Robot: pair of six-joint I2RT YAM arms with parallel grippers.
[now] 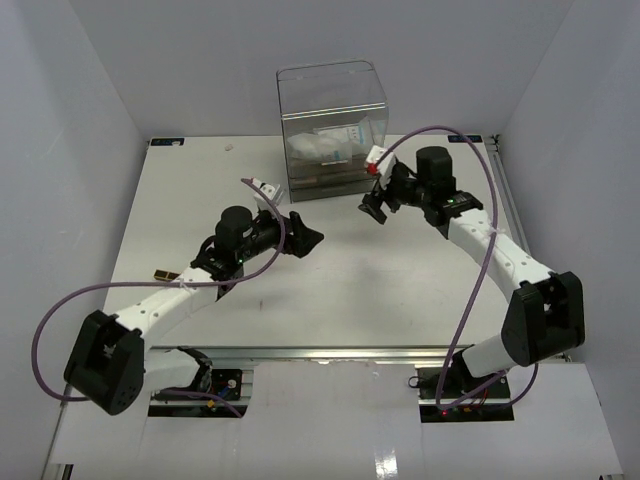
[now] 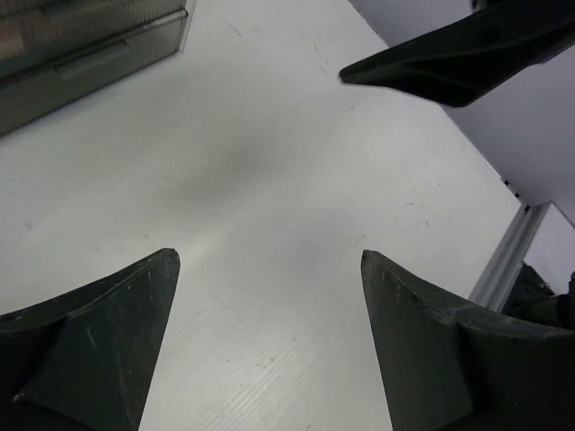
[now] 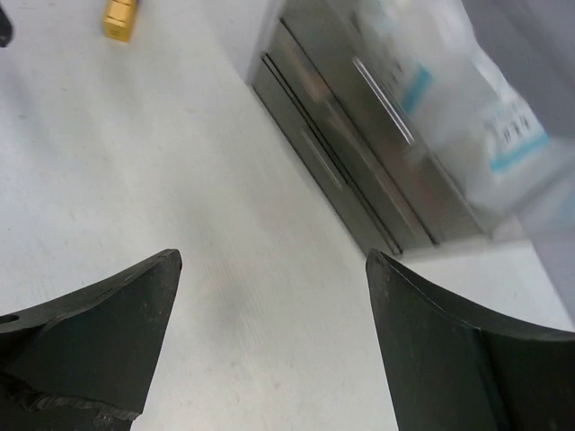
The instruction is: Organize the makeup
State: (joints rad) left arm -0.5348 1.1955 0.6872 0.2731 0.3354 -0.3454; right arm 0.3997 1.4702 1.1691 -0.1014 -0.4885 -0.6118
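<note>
Both grippers hover over the bare white table in front of the clear drawer box (image 1: pixel 330 125). My left gripper (image 1: pixel 305 240) is open and empty in the left wrist view (image 2: pixel 269 256), with only table between its fingers. My right gripper (image 1: pixel 373 207) is open and empty too (image 3: pixel 272 256), close to the box's front right corner. White packets with teal print (image 1: pixel 338 138) lie in the box's top compartment and also show in the right wrist view (image 3: pixel 508 135). A small bronze-gold item (image 1: pixel 165 273) lies on the table at the left, also seen in the right wrist view (image 3: pixel 119 18). No other makeup shows.
The box's lower drawers (image 3: pixel 359 180) look shut; their fronts also show in the left wrist view (image 2: pixel 90 54). A finger of the right gripper (image 2: pixel 458 54) reaches into the left wrist view. White walls close the table on three sides; a metal rail (image 2: pixel 508 256) runs along its right edge.
</note>
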